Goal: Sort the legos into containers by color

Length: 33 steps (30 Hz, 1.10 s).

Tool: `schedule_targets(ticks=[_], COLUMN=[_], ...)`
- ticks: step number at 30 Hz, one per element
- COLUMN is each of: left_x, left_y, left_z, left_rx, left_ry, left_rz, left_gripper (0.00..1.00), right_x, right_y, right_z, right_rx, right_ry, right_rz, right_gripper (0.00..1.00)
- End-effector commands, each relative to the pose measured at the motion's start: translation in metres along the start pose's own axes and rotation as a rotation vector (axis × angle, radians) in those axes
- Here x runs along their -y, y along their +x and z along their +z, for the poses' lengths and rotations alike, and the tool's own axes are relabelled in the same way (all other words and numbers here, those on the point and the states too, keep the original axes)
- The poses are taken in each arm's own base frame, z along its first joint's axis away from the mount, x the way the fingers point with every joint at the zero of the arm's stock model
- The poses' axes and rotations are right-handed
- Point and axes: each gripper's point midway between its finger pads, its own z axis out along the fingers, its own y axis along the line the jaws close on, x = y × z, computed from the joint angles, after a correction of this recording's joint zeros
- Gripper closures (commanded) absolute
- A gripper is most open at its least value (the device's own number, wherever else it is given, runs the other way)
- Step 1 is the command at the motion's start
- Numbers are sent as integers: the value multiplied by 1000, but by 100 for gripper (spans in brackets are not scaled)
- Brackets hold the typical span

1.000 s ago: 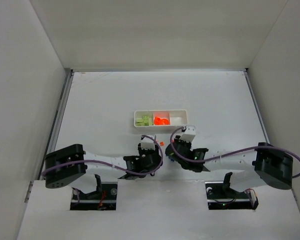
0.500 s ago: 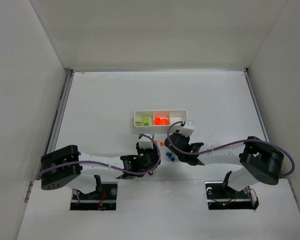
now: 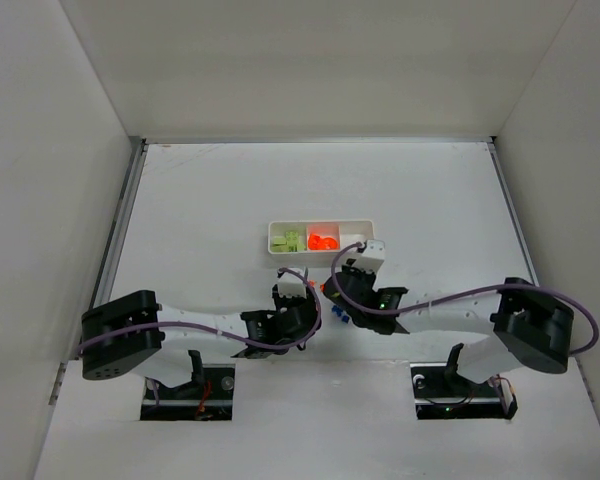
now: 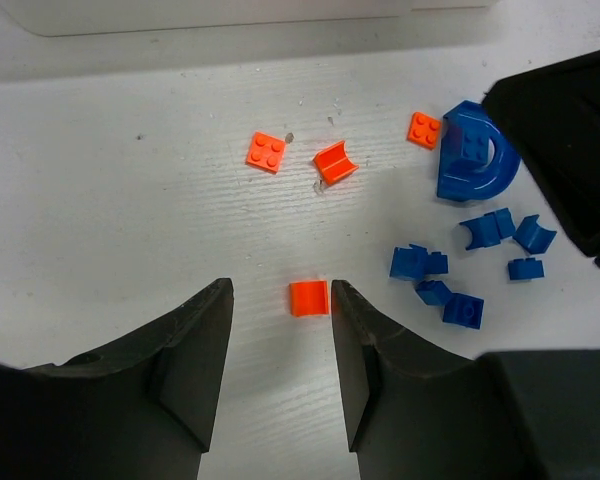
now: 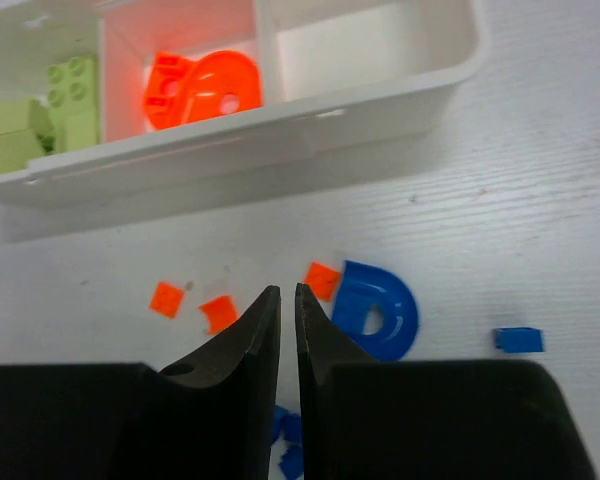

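Observation:
The white tray [image 3: 321, 253] has three compartments: lime green bricks [image 5: 40, 120] left, orange pieces [image 5: 200, 85] middle, the right one [image 5: 360, 40] shows only white. Loose orange bricks [image 4: 266, 152] and blue bricks [image 4: 460, 270] lie on the table in front of it, with a blue half-ring [image 4: 472, 152]. My left gripper [image 4: 280, 300] is open low over the table, and a small orange brick [image 4: 309, 297] lies between its fingertips, close to the right finger. My right gripper [image 5: 287, 295] is shut and empty, its tips among orange pieces [image 5: 218, 312] beside the blue half-ring [image 5: 380, 310].
The two grippers [image 3: 305, 300] [image 3: 335, 287] sit close together just in front of the tray. The right gripper's black body [image 4: 570, 130] fills the right side of the left wrist view. A lone blue brick [image 5: 519, 339] lies to the right. White walls enclose the table.
My right gripper has moved slightly toward the tray. My left gripper has edged slightly left.

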Motion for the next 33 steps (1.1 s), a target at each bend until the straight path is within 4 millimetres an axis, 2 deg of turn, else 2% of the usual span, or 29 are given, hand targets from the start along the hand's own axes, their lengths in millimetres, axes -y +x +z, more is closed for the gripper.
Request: schedule_targets(ticks=[1, 4, 7, 15, 19, 22, 25, 33], left_x=[1, -1, -4, -6, -8, -8, -8, -11], left_y=[-10, -11, -11, -13, -12, -13, -13, -11], left_z=[-2, -3, -3, -4, -3, -3, -3, -3], left_rx=[31, 34, 35, 39, 39, 39, 39, 38], left_ry=[9, 10, 6, 6, 3, 2, 2, -1], left_rz=[-25, -27, -28, -36, -38, -39, -38, -41], left_gripper=[59, 59, 59, 59, 59, 59, 59, 59], right_x=[-32, -36, -29, 24, 43, 37, 22, 0], right_y=[-6, 10, 19, 33, 29, 20, 16, 27], right_z=[2, 10, 13, 22, 20, 20, 23, 34], right_rx=[24, -4, -14, -47, -26, -4, 6, -17], right_ry=[-55, -62, -40, 114, 191, 193, 165, 99], right_rz=[-23, -14, 4, 91, 103, 94, 65, 64], right_gripper=[83, 83, 84, 85, 83, 73, 67, 56])
